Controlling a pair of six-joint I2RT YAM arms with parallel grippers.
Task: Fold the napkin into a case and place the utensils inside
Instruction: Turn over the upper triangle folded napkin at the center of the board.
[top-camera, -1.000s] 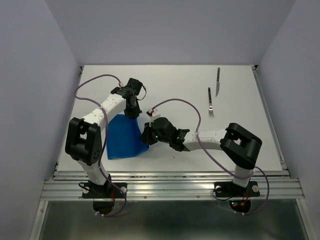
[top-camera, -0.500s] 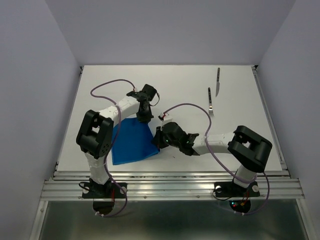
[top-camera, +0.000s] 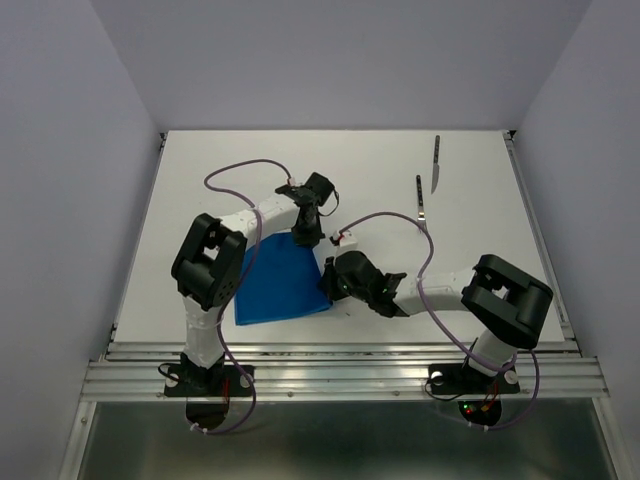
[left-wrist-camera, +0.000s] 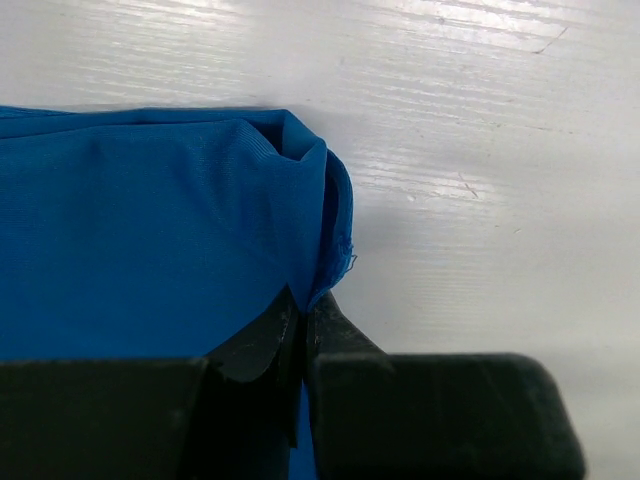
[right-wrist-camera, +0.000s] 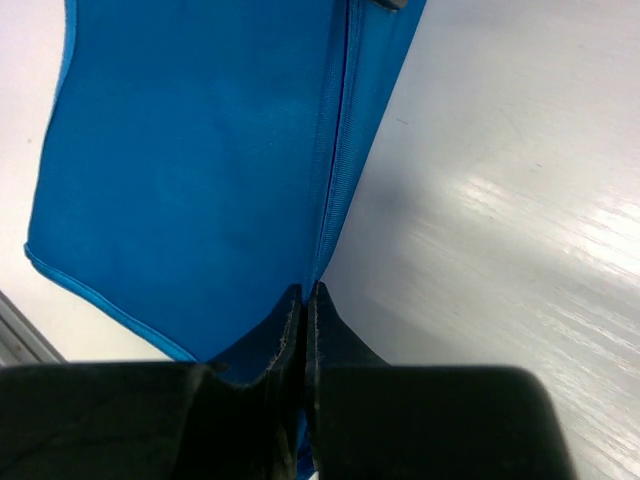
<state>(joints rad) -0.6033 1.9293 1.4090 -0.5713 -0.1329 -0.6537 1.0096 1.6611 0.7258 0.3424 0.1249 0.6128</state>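
Both arms have dragged the folded napkin (top-camera: 283, 285) rightward along the table's (top-camera: 480, 270) near edge. The left gripper (top-camera: 308, 238) pinches its far right corner and the right gripper (top-camera: 330, 286) its near right corner. The fork (top-camera: 422, 205) and knife (top-camera: 436, 163) lie untouched toward the far right corner, so the case looks unfinished.

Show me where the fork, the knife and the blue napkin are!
fork (top-camera: 420, 195): top view, on its thin handle.
knife (top-camera: 436, 165): top view, about halfway along it.
napkin (top-camera: 283, 285): top view, on the middle of the flat blue cloth.
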